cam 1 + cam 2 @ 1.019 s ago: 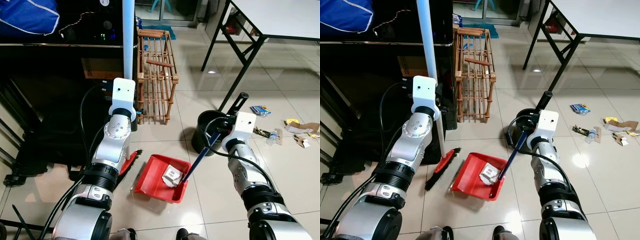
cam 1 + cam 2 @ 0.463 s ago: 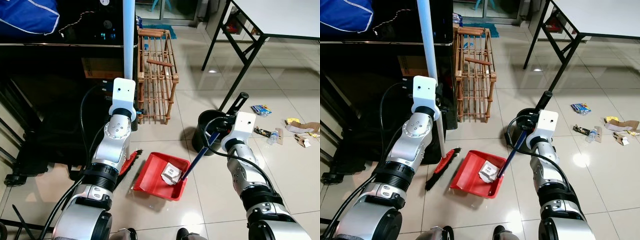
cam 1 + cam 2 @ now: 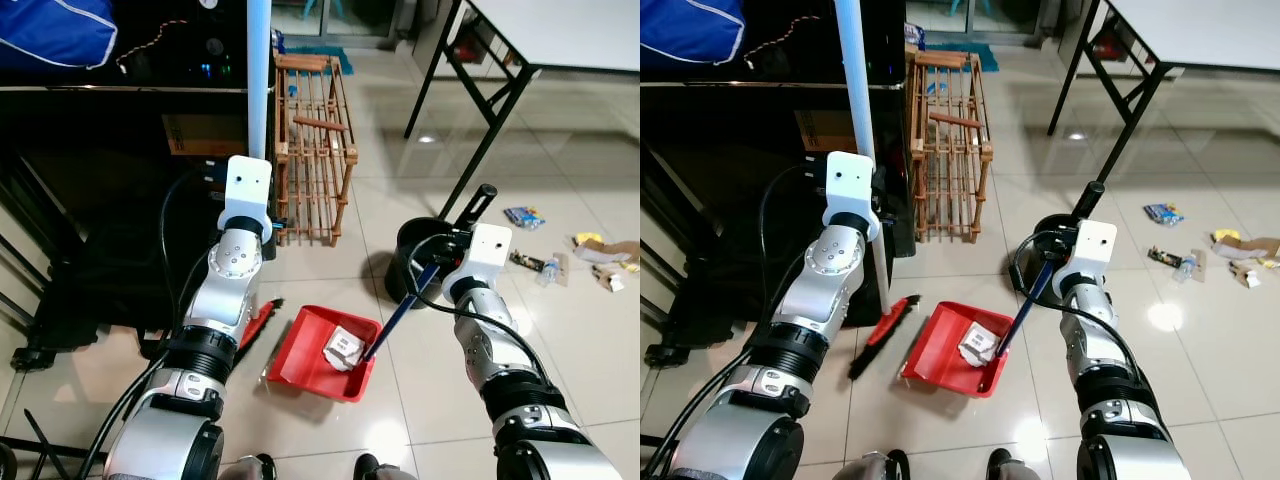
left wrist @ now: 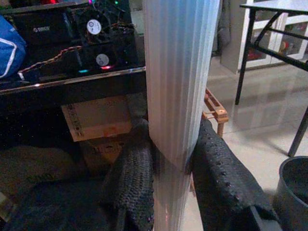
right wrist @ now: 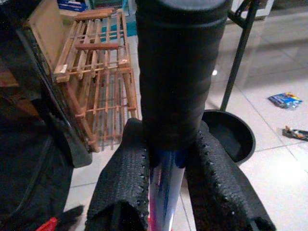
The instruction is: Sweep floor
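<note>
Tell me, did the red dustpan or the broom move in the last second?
The red plastic dustpan barely moved, at most a small nudge toward the broom's red-and-black head. The crumpled white paper remains inside it. The right gripper stays shut on the dustpan's blue handle with black grip, and the left gripper stays shut on the white ribbed broom pole. The black bin stayed put.

Red dustpan (image 3: 318, 355), blue handle (image 3: 400, 315); white broom pole (image 3: 862, 130); black bin (image 3: 415, 255).
</note>
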Available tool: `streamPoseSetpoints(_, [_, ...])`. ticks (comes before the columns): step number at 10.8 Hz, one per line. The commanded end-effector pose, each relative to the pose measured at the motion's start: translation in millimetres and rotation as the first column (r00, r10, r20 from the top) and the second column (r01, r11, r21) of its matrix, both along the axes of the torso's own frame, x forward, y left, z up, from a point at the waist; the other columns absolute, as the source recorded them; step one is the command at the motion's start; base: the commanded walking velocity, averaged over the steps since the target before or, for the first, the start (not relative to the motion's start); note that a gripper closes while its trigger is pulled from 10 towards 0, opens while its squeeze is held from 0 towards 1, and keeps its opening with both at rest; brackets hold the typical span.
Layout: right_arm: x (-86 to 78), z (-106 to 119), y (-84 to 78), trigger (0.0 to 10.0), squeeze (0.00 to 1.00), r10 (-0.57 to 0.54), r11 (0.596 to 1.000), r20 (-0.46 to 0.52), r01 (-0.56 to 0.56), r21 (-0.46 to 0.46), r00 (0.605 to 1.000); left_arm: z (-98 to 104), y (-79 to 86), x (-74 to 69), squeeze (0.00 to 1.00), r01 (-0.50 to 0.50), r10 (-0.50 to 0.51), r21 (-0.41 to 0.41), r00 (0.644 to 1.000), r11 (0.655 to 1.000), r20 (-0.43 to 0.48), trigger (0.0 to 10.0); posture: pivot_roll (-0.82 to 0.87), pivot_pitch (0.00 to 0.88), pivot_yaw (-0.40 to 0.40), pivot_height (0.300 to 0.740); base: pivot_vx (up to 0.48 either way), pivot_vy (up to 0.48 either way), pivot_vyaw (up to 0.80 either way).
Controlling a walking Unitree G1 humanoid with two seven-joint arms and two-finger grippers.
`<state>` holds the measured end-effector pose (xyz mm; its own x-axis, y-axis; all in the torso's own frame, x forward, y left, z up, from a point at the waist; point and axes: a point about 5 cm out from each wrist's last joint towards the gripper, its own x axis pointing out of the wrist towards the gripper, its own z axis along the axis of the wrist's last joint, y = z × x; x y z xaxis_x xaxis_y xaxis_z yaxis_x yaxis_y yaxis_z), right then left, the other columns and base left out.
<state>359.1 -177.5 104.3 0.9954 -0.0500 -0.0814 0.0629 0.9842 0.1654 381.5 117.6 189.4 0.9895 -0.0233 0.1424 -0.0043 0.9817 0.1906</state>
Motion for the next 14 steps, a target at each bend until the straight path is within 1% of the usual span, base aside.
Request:
streamPoseSetpoints(1, [0.2, 4.6, -7.1, 10.0, 0.0, -0.029, 1.0, 0.031, 0.029, 0.006, 0.999, 17.4, -8.4, 0.9, 0.0, 0.024, -0.025, 0.015, 0.997, 1.0, 0.068, 10.0, 0.01, 0.162, -0.029, 0.74, 0.0, 0.0, 0.0])
streamPoseSetpoints(2, [0.2, 4.6, -7.1, 10.0, 0.0, -0.029, 1.0, 0.031, 0.029, 0.005, 0.999, 16.9, -8.3, 0.9, 0.0, 0.023, -0.024, 0.014, 0.997, 1.0, 0.067, 10.0, 0.01, 0.162, -0.029, 0.74, 0.0, -0.255, 0.0])
streamPoseSetpoints(3, [0.1, 4.8, -7.7, 10.0, 0.0, -0.029, 1.0, 0.031, 0.029, 0.005, 0.999, 16.6, -8.5, 0.6, 0.0, 0.022, -0.022, 0.003, 0.998, 1.0, 0.066, 10.0, 0.01, 0.163, -0.033, 0.74, 0.0, 0.0, 0.0])
streamPoseSetpoints(10, [-0.7, 3.5, -6.8, 10.0, 0.0, -0.026, 1.0, 0.029, 0.026, 0.005, 0.999, 15.7, -7.9, 0.2, 0.0, 0.021, -0.021, 0.001, 0.998, 1.0, 0.063, 10.0, 0.01, 0.165, -0.031, 0.74, 0.0, 0.0, 0.0])
streamPoseSetpoints(11, [-1.0, 3.2, -6.6, 10.0, 0.0, -0.027, 1.0, 0.029, 0.027, 0.006, 0.999, 15.7, -8.2, 0.5, 0.0, 0.02, -0.021, 0.015, 0.998, 1.0, 0.062, 10.0, 0.01, 0.165, -0.031, 0.74, 0.0, 0.0, 0.0])
streamPoseSetpoints(14, [-0.9, 3.0, -6.6, 10.0, 0.0, -0.027, 1.0, 0.028, 0.027, 0.006, 0.999, 15.2, -7.2, 0.7, 0.0, 0.009, -0.011, 0.022, 0.998, 1.0, 0.058, 10.0, 0.01, 0.168, -0.031, 0.74, 0.0, -0.48, 0.0])
